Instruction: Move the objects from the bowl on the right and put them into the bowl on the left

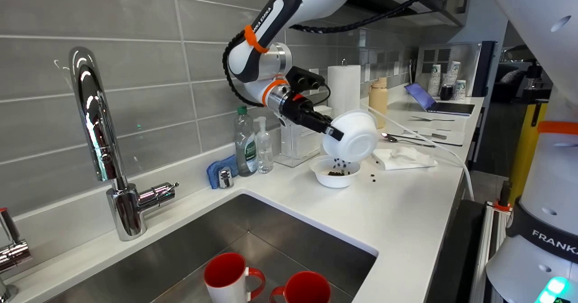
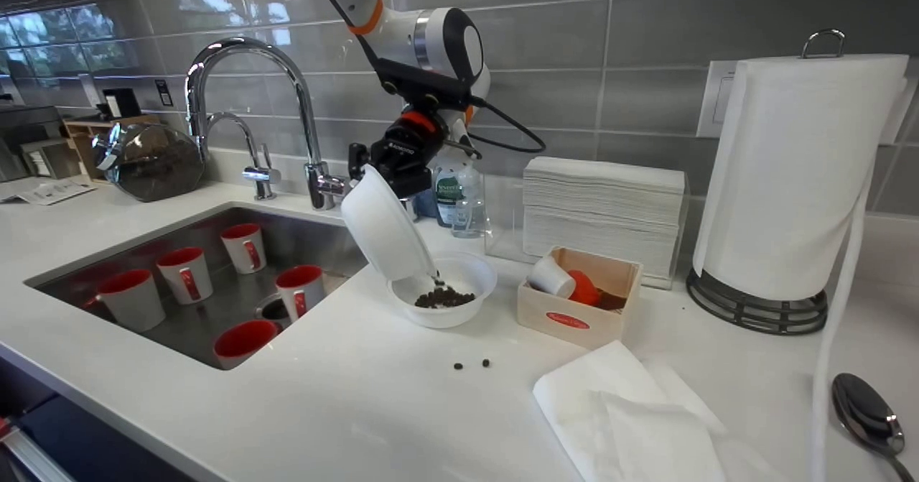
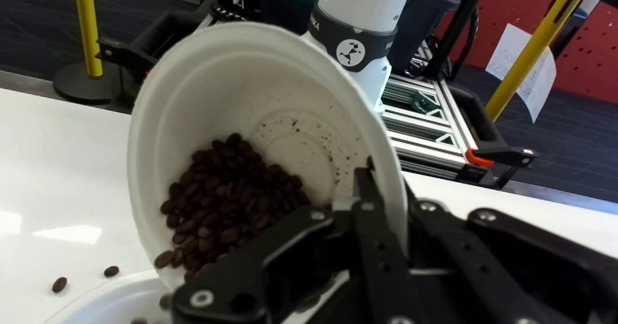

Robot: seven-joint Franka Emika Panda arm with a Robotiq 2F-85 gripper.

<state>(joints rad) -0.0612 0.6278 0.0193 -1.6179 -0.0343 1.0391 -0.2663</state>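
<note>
My gripper [image 1: 333, 131] is shut on the rim of a white bowl [image 1: 356, 133], one finger inside and one outside. This bowl is held tilted in the air above a second white bowl [image 1: 334, 181] standing on the counter. Dark beans fall from the held bowl into the lower one. In the wrist view many dark beans [image 3: 227, 203] still lie in the held bowl [image 3: 251, 82], and the lower bowl [image 3: 111, 297] shows partly beneath it. A pile of beans [image 2: 444, 297] lies in the lower bowl [image 2: 459, 317]. Loose beans [image 2: 472, 364] lie on the counter beside it.
A sink [image 1: 289, 212] with red and white mugs [image 2: 184, 275] lies beside the bowls. A wooden box [image 2: 567, 317], a napkin stack [image 2: 603, 209], soap bottles [image 1: 245, 145] and a paper towel roll [image 2: 797, 180] stand near the wall. Folded napkins [image 2: 624, 410] lie in front.
</note>
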